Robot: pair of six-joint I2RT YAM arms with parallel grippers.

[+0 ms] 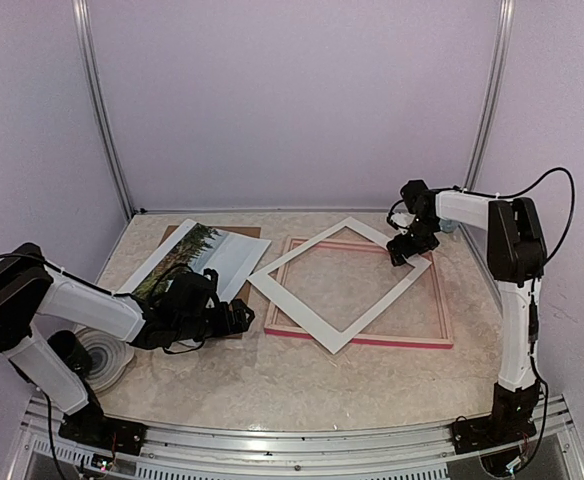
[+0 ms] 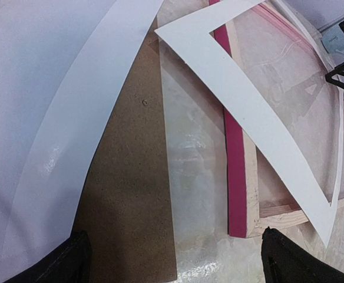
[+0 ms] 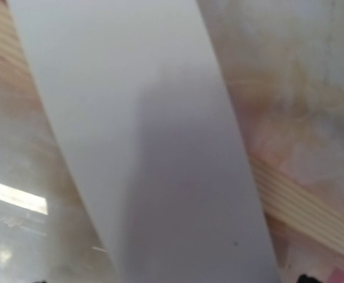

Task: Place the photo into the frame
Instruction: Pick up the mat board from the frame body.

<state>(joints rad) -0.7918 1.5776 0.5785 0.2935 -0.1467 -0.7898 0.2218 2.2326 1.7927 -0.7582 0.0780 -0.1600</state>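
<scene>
The pink-red frame (image 1: 372, 340) lies flat at centre right, pale wood side up; its pink edge shows in the left wrist view (image 2: 237, 171). A white mat border (image 1: 292, 300) lies turned diagonally across it. The photo (image 1: 177, 265), with green trees, lies at the left on a brown backing board (image 1: 250, 233), partly under my left arm. My left gripper (image 1: 240, 318) is open and empty, low over the board's near edge (image 2: 131, 194), with its fingers (image 2: 72, 259) wide apart. My right gripper (image 1: 404, 250) is at the mat's right corner. The mat strip (image 3: 160, 147) crosses the middle of its view, and the fingertips just show at the bottom edge.
A white round roll (image 1: 107, 355) sits at the near left beside the left arm. Enclosure walls with metal posts stand close on the left, back and right. A pale sheet (image 2: 42, 88) curves over the board to the left of my left gripper.
</scene>
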